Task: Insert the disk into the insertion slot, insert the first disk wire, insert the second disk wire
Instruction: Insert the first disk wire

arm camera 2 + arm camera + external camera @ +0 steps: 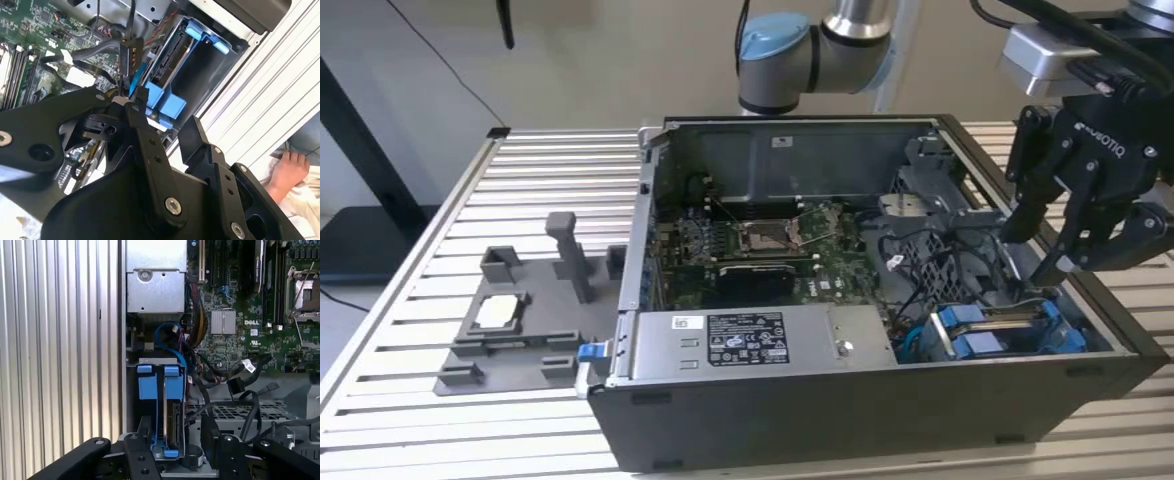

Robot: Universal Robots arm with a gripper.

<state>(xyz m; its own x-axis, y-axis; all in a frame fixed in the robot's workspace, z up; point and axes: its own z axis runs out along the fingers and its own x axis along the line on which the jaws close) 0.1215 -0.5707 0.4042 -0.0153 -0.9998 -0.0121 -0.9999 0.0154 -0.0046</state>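
The disk point(173, 424) stands on edge — seated in the insertion slot point(132, 400).

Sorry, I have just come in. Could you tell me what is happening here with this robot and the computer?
A robot arm is working in an open computer case. Its gripper hangs with open fingers just above the insertion slot, at the exterior view's right, and holds nothing. The disk, in its blue carrier, already sits on edge in that slot. Black cables with loose connectors lie beside it.
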